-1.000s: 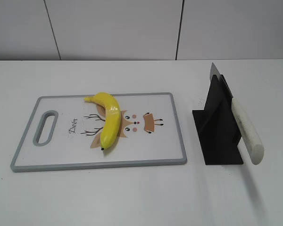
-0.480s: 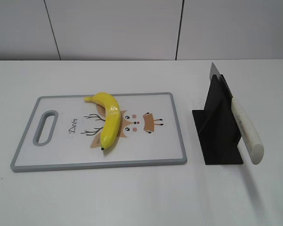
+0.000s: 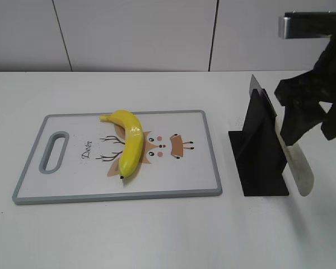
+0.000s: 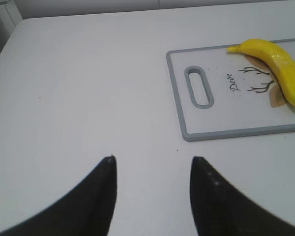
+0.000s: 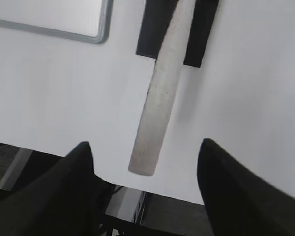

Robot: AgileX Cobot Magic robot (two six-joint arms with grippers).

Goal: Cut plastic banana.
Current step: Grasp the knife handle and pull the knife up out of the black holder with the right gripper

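Note:
The plastic banana (image 3: 129,143) lies on the white cutting board (image 3: 73,174), stem at the back, black tip toward the front; it also shows in the left wrist view (image 4: 278,58). A knife with a whitish handle (image 3: 295,159) rests slanted in a black stand (image 3: 257,151). My right gripper (image 3: 311,126) hangs open above the knife handle, apart from it. In the right wrist view the handle (image 5: 162,93) lies between the open fingertips (image 5: 221,167). My left gripper (image 4: 152,160) is open and empty over bare table, left of the board (image 4: 187,118).
The white table's front edge shows in the right wrist view (image 5: 49,147), just below the knife handle's end. A white panelled wall (image 3: 134,33) stands behind the table.
My right arm has come in from the right edge and now hangs above the knife handle. The banana, board and knife have not moved.

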